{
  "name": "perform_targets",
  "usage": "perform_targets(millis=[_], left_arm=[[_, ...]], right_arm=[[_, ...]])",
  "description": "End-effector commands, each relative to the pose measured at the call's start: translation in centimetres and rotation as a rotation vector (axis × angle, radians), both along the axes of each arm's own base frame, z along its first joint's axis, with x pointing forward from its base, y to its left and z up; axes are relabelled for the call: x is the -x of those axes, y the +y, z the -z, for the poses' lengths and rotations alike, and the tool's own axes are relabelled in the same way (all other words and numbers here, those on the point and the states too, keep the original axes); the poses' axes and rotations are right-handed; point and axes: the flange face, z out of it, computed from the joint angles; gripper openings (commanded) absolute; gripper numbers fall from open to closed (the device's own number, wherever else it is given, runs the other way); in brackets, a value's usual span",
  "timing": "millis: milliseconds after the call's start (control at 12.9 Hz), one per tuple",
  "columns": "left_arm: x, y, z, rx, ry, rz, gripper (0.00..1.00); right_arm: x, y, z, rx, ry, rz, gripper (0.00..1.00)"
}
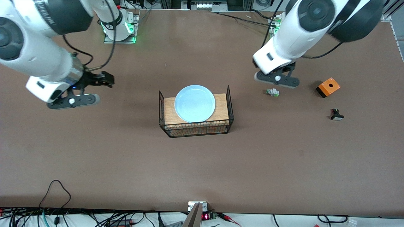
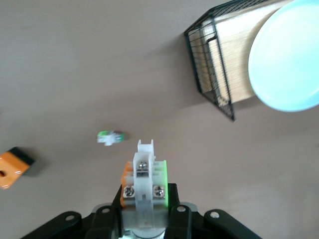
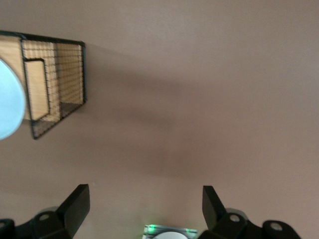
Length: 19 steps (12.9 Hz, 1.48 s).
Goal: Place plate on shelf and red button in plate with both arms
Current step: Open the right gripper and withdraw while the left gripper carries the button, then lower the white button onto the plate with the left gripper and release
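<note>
The pale blue plate lies on a wooden board inside the wire basket at mid-table. My left gripper hangs over the table between the basket and the left arm's end, shut on a small white push-button module with a green tab. I take this module for the red button; its cap is hidden between the fingers. My right gripper hovers over bare table toward the right arm's end, open and holding nothing.
A white-green module lies on the table just below the left gripper. An orange box and a black button with a white face sit closer to the left arm's end.
</note>
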Motion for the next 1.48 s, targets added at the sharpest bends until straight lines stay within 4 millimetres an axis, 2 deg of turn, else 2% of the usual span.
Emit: perform_targets(millis=[0, 155, 233, 311, 388, 544, 699, 777, 932, 1010, 1165, 1243, 1398], left_arm=[[-1.5, -5.6, 3.3, 0.043, -0.006, -0.046, 0.00], [-2.2, -8.9, 4.5, 0.087, -0.029, -0.094, 0.00], [-2.3, -10.4, 5.2, 0.098, -0.034, -0.101, 0.00], [-2.7, -11.2, 5.8, 0.111, -0.039, -0.110, 0.00], [-3.2, -12.0, 6.6, 0.140, -0.058, -0.123, 0.00], [-4.3, -13.3, 8.3, 0.188, -0.093, -0.146, 0.00], [-4.9, -14.2, 11.1, 0.203, -0.087, -0.152, 0.00], [-4.8, -14.7, 12.6, 0.190, -0.079, -0.150, 0.00], [-3.9, -17.0, 14.5, 0.174, -0.103, -0.134, 0.00], [-3.4, -18.3, 14.7, 0.167, -0.120, -0.125, 0.00], [-3.3, -19.7, 15.6, 0.162, -0.124, -0.135, 0.00], [-3.3, -19.8, 16.1, 0.158, -0.120, -0.132, 0.00], [-3.2, -19.9, 16.9, 0.152, -0.110, -0.128, 0.00]], right_arm=[[0.4, -5.6, -1.2, -0.005, 0.028, 0.033, 1.00], [2.9, -5.9, -0.7, 0.041, 0.032, 0.036, 1.00], [5.0, -6.0, 0.1, 0.058, 0.050, 0.033, 1.00], [6.5, -6.3, 0.8, 0.061, 0.036, 0.032, 1.00], [7.9, -7.3, 1.1, 0.062, 0.014, 0.046, 1.00], [10.0, -12.0, 1.7, 0.046, -0.010, 0.115, 1.00], [10.5, -12.7, 1.4, 0.049, -0.020, 0.137, 1.00], [10.5, -12.9, 1.9, 0.052, -0.016, 0.142, 1.00], [11.0, -12.9, 0.8, 0.040, -0.042, 0.150, 1.00], [11.4, -12.9, 0.2, 0.035, -0.047, 0.139, 1.00], [11.7, -12.4, -0.2, 0.019, -0.058, 0.134, 1.00], [11.0, -12.2, 0.4, 0.016, -0.038, 0.125, 1.00], [9.8, -12.1, 0.3, 0.000, 0.015, 0.127, 1.00]])
